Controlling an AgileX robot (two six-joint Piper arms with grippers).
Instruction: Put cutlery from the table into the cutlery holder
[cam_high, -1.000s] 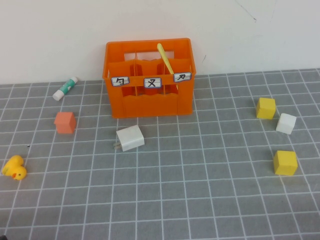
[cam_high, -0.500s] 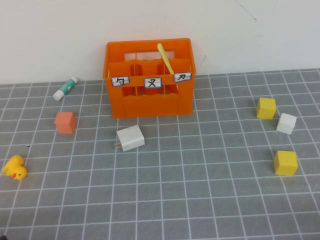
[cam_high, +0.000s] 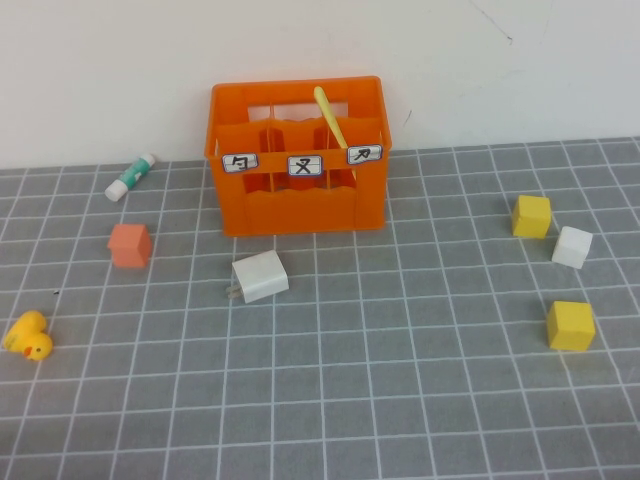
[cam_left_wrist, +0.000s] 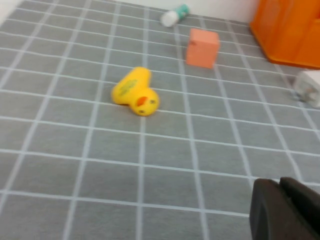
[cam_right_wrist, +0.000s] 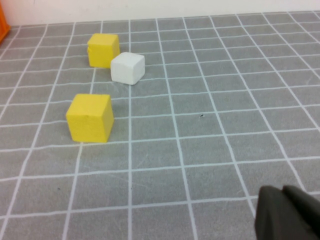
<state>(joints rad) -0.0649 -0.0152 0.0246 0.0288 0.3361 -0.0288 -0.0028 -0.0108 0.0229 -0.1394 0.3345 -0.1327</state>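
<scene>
Grey tiled worktop (cam_high: 400, 380) with white grid lines runs back to a plain pale wall. From my left wrist camera I see only a dark edge of the left hand (cam_left_wrist: 287, 210), low over the tiles on the robot's left side, and I cannot tell whether it is wide or narrow. The right hand (cam_right_wrist: 290, 212) shows the same way, a dark corner above bare tiles on the right side; again I cannot tell. Neither hand appears in the high view. Near the left hand lies a yellow toy duck (cam_left_wrist: 135, 93) on its side, beyond it a salmon cube (cam_left_wrist: 202, 47) and a white-and-green glue stick (cam_left_wrist: 174, 15). Near the right hand sit two yellow cubes (cam_right_wrist: 90, 118) with a white cube (cam_right_wrist: 128, 68) just beside the farther one. A white charger block (cam_high: 260, 277) lies in front of the orange cutlery holder (cam_high: 300, 210). My pale yellow knife (cam_high: 332, 122) stands tilted inside its right-hand compartment, handle end up.
</scene>
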